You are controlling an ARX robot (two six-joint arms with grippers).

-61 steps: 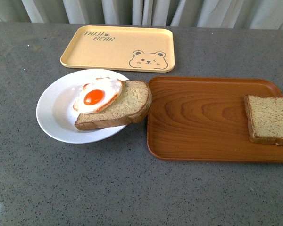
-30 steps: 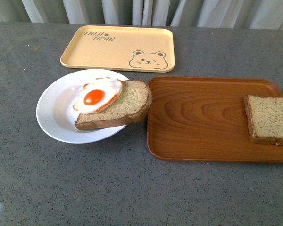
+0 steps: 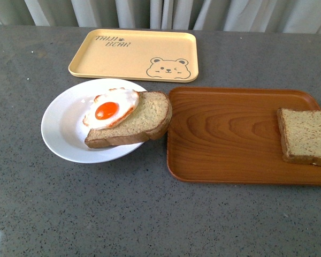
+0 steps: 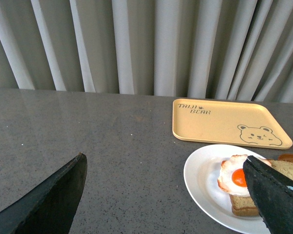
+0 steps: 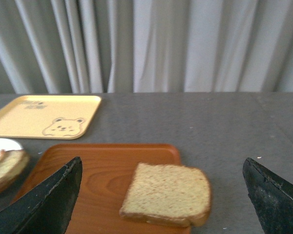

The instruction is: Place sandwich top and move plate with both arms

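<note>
The sandwich top (image 3: 307, 136) is a squarish brown slice lying at the right end of the wood-grain tray (image 3: 230, 134); it also shows in the right wrist view (image 5: 167, 193). The white plate (image 3: 64, 123) holds a domed bread slice (image 3: 136, 120) with a fried egg (image 3: 110, 108) on it. The plate (image 4: 202, 180) and egg (image 4: 234, 175) show in the left wrist view. My left gripper (image 4: 166, 195) is open over bare table beside the plate. My right gripper (image 5: 161, 195) is open, with the sandwich top between its fingers and further off. Neither arm shows in the front view.
A yellow bear-print tray (image 3: 135, 54) lies at the back, behind the plate. The wood tray touches the domed slice's end. Grey curtains (image 4: 146, 44) hang behind the grey table (image 3: 123, 214).
</note>
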